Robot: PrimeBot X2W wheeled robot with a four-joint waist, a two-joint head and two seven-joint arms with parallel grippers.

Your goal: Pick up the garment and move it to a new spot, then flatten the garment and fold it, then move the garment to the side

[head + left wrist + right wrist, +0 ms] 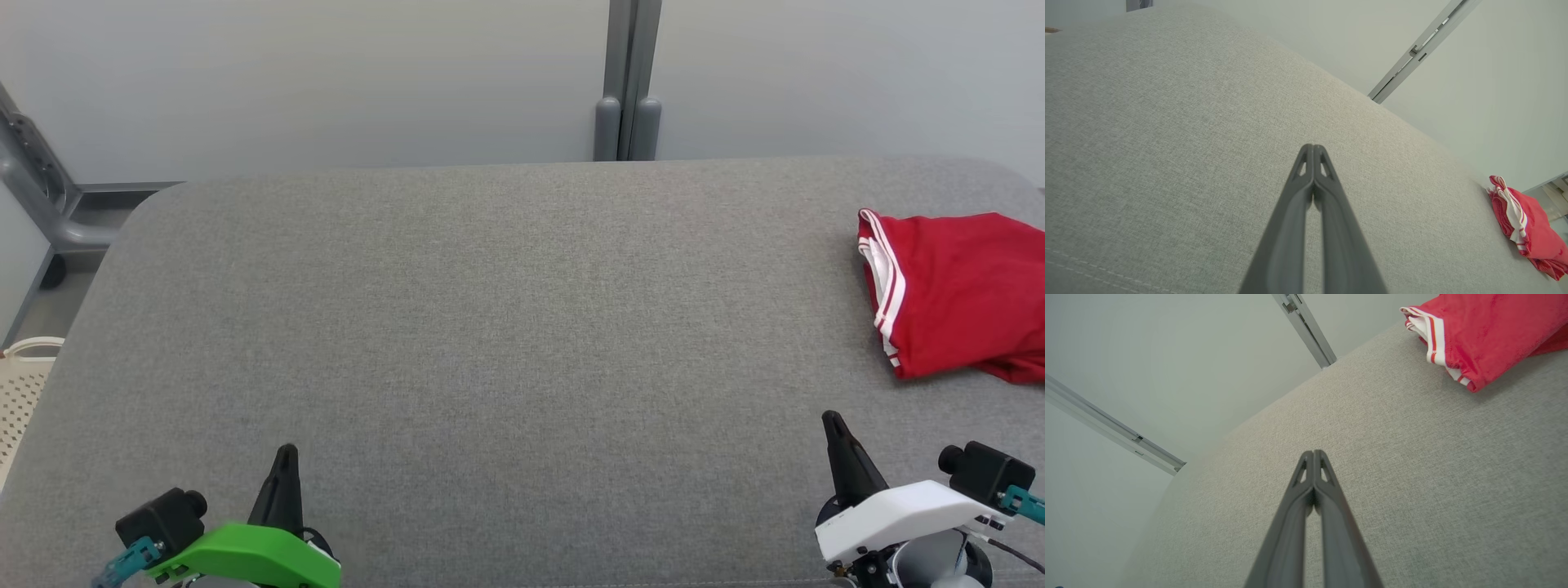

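The garment (959,294) is red with white-striped trim, lying folded at the far right of the grey padded table (490,327). It also shows as the red garment (1527,222) at the right edge of the left wrist view and the garment (1478,330) at the top right of the right wrist view. My left gripper (286,451) sits at the lower left, shut with nothing in it, fingertips pressed together (1313,147). My right gripper (831,418) rests at the lower right, shut and empty (1313,452), a short way in front of the garment.
A grey post (627,82) stands against the pale wall behind the table. A perforated cream basket (20,392) sits off the table's left side, beside a grey metal frame (41,196). The broad table middle is bare fabric.
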